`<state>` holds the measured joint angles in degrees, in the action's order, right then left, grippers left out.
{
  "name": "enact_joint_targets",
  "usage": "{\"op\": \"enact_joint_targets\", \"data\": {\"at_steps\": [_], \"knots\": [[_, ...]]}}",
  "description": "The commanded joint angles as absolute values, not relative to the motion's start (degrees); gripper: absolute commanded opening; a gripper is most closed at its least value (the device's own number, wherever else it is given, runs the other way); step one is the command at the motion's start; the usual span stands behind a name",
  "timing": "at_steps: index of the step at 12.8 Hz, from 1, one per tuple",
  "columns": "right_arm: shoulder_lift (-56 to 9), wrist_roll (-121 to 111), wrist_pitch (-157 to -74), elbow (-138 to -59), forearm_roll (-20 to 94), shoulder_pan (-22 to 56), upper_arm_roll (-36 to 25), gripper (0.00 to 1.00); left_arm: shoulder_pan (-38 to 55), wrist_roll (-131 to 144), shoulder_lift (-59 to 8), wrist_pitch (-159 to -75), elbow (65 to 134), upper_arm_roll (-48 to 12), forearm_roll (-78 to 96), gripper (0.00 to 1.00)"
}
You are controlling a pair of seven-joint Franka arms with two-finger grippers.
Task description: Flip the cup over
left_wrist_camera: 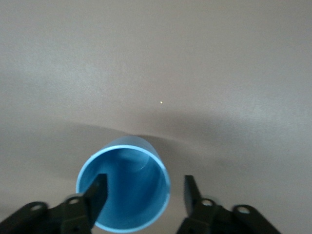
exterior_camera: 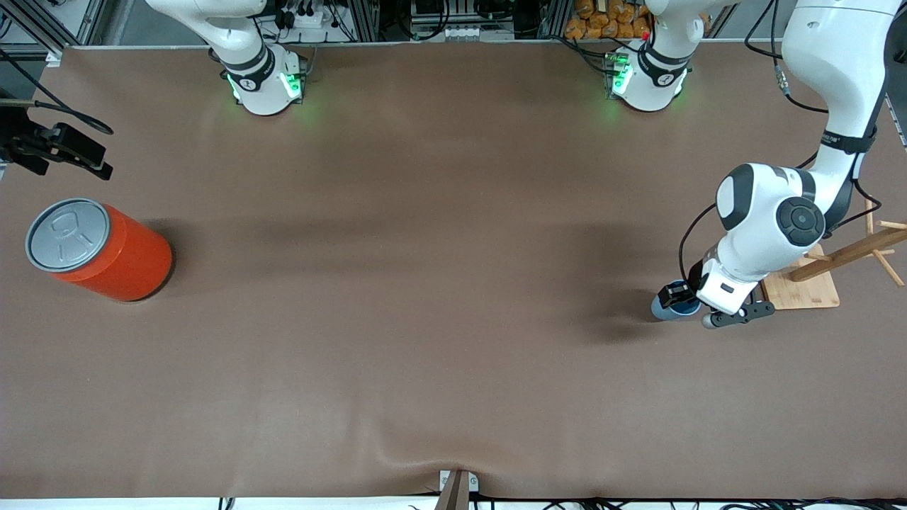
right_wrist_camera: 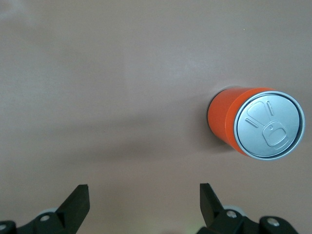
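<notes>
The light blue cup [exterior_camera: 665,309] stands upright, mouth up, near the left arm's end of the table. In the left wrist view its deep blue inside [left_wrist_camera: 129,180] faces the camera. My left gripper [exterior_camera: 684,303] is low over the cup and open [left_wrist_camera: 144,189]. One finger [left_wrist_camera: 97,191] sits over the cup's mouth and the other [left_wrist_camera: 191,191] is outside the rim, so they straddle the wall without gripping it. My right gripper [right_wrist_camera: 144,200] is open and empty, above bare table beside the orange can.
A large orange can with a grey pull-tab lid [exterior_camera: 99,248] stands at the right arm's end; it also shows in the right wrist view [right_wrist_camera: 256,122]. A wooden board with a peg rack [exterior_camera: 808,287] lies right beside the left gripper.
</notes>
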<state>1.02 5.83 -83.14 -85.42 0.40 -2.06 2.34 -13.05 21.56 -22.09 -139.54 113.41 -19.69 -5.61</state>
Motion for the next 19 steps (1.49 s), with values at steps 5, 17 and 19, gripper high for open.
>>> {"op": "enact_joint_targets", "data": {"at_steps": [5, 17, 19], "knots": [[0.97, 5.54, -82.35, -84.64, 0.18, -2.72, 2.81, 1.0, -13.1, 21.98, -14.6, -119.75, 101.02, -20.65, -7.21, 1.0], [0.97, 5.54, -82.44, -84.64, 0.26, -2.46, 2.81, 1.0, -13.01, 13.19, -2.11, -93.08, 85.7, -24.17, -6.33, 1.0], [0.97, 5.54, -82.35, -84.64, 0.26, -2.55, 2.81, 1.0, -11.96, 11.7, -1.59, -90.37, 82.11, -23.12, -6.5, 1.0]]}}
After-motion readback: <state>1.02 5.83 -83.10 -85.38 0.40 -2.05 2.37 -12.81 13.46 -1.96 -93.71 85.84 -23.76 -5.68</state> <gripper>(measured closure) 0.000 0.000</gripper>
